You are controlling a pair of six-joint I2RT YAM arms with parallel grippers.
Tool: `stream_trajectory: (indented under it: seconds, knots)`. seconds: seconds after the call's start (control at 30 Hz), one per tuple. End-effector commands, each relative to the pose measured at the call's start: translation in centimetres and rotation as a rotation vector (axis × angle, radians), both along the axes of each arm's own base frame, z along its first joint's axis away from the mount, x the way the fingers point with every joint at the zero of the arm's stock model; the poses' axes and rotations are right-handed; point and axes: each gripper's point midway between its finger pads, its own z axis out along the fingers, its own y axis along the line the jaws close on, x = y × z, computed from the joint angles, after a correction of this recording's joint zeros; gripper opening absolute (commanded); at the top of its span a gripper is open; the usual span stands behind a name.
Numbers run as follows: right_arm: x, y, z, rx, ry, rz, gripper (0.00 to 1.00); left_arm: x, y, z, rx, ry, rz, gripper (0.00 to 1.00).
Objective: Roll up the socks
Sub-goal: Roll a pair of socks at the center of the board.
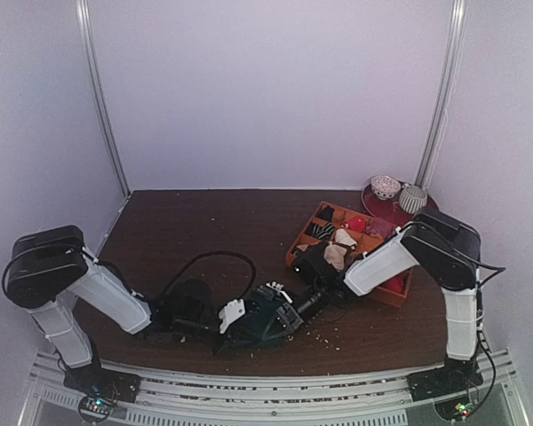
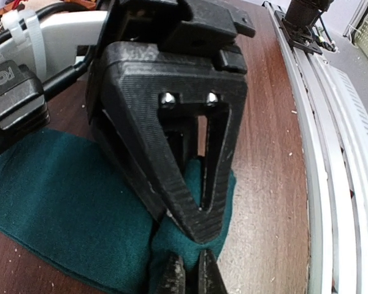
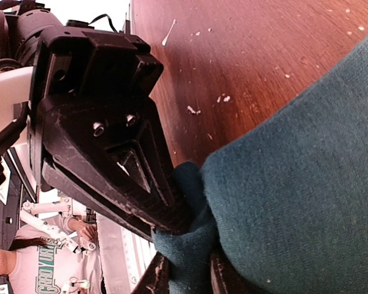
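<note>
Open wood across back and left of the table (image 1: 186, 222). Barred at right by the orange tray (image 1: 304, 232); near front, left gripper (image 1: 247, 321) and right gripper (image 1: 284, 312) tip to tip, black cable (image 1: 215, 255) just behind.

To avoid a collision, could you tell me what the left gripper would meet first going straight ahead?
The left gripper, pinching the teal sock, would first meet the right gripper, facing it head-on just ahead; depth is unclear.

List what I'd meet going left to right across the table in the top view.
In order: left arm's black elbow → black cable loop → dark teal socks → orange tray → right arm's black elbow.
</note>
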Motion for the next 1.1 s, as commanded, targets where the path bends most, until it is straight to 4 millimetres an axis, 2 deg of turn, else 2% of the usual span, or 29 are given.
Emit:
stream_trajectory:
  seconds: [0.0,0.1,0.23,0.33,0.43,0.5,0.6,0.77,1.07]
  knots:
    - [0.6,0.0,0.6,0.001,-0.084,-0.051,0.25,-1.5,1.3,-4.5,0.205,0.150,0.021,0.00]
    - [1.0,-0.5,3.5,0.083,-0.209,-0.083,0.36,-1.3,0.9,-5.0,0.263,0.239,0.034,0.00]
    - [1.3,-2.5,7.0,0.204,-0.455,-0.167,0.41,-1.8,1.0,-5.5,0.310,0.381,0.037,0.00]
    - [0.7,-4.3,7.9,0.229,-0.687,-0.190,0.44,-2.2,1.5,-6.3,0.355,0.479,0.038,0.00]
    - [-1.2,-4.8,6.5,0.160,-0.934,-0.071,0.46,-2.3,1.8,-6.8,0.379,0.538,0.038,0.00]
    - [-1.6,-5.0,5.5,0.098,-1.092,0.016,0.46,-2.2,2.0,-7.0,0.391,0.556,0.040,0.00]
    - [-1.8,-5.2,4.6,0.017,-1.241,0.107,0.47,-1.9,2.0,-7.2,0.402,0.565,0.044,0.00]
    - [-1.3,-5.6,2.5,-0.117,-1.294,0.200,0.47,-1.7,2.0,-7.2,0.405,0.570,0.041,0.00]
    - [-0.9,-5.9,0.1,-0.213,-1.279,0.213,0.46,-1.5,1.9,-7.3,0.402,0.567,0.030,0.00]
